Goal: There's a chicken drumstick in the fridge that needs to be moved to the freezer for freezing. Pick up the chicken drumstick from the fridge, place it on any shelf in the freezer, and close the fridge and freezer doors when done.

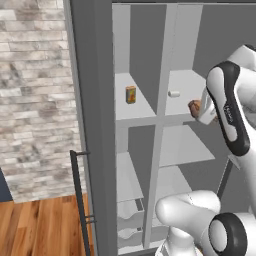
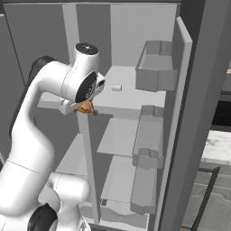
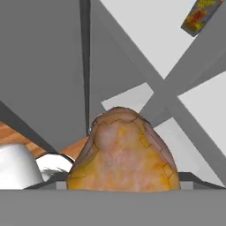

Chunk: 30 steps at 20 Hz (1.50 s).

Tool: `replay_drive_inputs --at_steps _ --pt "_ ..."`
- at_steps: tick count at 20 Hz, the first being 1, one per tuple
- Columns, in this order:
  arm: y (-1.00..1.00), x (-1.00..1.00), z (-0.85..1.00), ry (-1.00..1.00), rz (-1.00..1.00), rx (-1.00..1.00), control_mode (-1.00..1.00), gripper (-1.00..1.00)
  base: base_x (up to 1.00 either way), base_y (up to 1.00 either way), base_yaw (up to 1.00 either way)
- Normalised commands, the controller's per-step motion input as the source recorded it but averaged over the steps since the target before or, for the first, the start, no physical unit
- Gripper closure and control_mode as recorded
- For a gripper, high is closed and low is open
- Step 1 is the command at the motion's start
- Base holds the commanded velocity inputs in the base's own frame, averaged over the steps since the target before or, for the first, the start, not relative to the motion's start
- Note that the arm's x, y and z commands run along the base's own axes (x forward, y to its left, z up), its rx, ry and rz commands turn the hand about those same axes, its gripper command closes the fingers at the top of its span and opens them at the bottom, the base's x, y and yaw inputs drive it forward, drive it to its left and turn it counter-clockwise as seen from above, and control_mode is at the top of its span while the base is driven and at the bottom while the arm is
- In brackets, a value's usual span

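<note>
The jaws are closed on the chicken drumstick (image 3: pixel 123 152), held just in front of the divider between fridge (image 1: pixel 187 90) and freezer (image 1: pixel 125 60). Carry it left past the divider, level, onto the freezer shelf (image 1: pixel 142 107) beside the carton (image 1: pixel 130 94).

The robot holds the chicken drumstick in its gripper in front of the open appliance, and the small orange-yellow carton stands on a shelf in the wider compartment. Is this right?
Not quite. The left base view shows the carton in the narrower compartment. The gripper does hold the chicken drumstick.
</note>
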Motion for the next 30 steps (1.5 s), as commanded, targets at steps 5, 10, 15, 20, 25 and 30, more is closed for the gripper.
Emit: replay_drive_inputs --at_steps 5,10,15,20,25,30 --pt "0.93 -0.15 0.00 -0.05 0.00 0.09 -1.00 1.00 0.00 0.00 0.00" --pt "0.95 -0.03 -0.02 0.00 0.00 0.07 -1.00 1.00 0.00 0.00 0.00" --pt "0.39 0.22 0.10 0.06 0.00 0.01 -1.00 1.00 0.00 0.00 0.00" --pt "0.39 0.23 0.00 0.00 0.04 0.01 -1.00 1.00 0.00 0.00 0.00" --pt "0.45 0.14 0.00 -0.06 0.00 0.00 -1.00 1.00 0.00 0.00 0.00" --pt "0.13 0.36 0.00 0.00 0.00 0.00 -1.00 1.00 0.00 0.00 0.00"
